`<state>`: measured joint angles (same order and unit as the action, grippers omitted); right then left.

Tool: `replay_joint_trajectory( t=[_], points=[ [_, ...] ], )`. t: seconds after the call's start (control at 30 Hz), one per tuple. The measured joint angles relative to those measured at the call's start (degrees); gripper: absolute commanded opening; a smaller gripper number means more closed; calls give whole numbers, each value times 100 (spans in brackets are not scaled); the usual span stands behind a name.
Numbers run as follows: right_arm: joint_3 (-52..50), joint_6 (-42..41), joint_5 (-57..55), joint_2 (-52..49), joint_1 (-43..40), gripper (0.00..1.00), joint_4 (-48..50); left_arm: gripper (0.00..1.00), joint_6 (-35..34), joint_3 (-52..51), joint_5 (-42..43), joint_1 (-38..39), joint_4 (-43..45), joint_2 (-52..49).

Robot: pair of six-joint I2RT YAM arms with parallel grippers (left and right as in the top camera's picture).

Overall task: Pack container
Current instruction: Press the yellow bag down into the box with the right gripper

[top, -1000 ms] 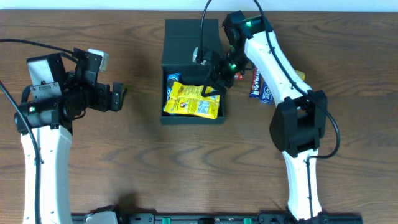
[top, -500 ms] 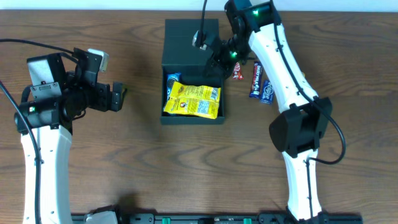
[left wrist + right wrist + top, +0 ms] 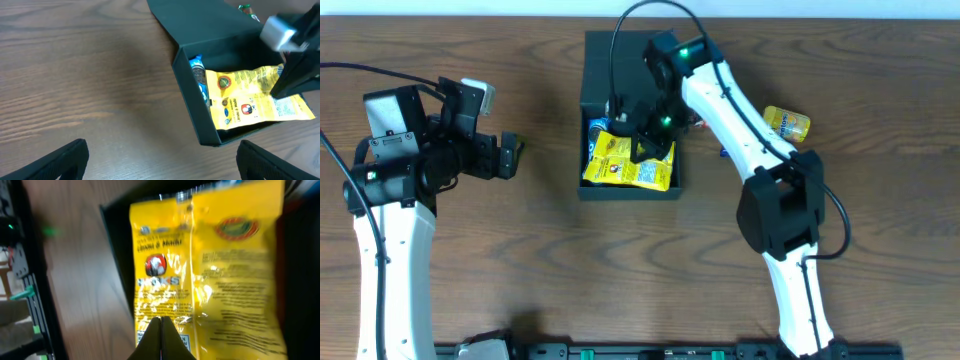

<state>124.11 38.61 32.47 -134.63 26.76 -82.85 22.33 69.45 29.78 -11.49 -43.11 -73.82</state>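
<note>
While my right fingers (image 3: 153, 341) hover pressed together, holding nothing, over the yellow snack packet (image 3: 200, 270) inside the black container (image 3: 630, 193) at mid-table (image 3: 520, 260), my left fingers (image 3: 60, 160) sit wide apart. Dipping lower could snag the packet and drag it out.

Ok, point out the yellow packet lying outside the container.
The small yellow packet on the table beyond the right arm; the larger yellow one lies inside the container, under the right hand.
</note>
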Motion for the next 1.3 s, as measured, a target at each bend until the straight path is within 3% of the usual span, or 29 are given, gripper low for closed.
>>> replay_joint_trajectory(
  t=[0.23,1.3],
  points=[
    [-505,-214,-323,0,-31,1,319,95,0,0,0,0,0,0],
    [-560,-610,-1668,149,-243,1,455,95,2,0,0,0,7,0]
  ],
)
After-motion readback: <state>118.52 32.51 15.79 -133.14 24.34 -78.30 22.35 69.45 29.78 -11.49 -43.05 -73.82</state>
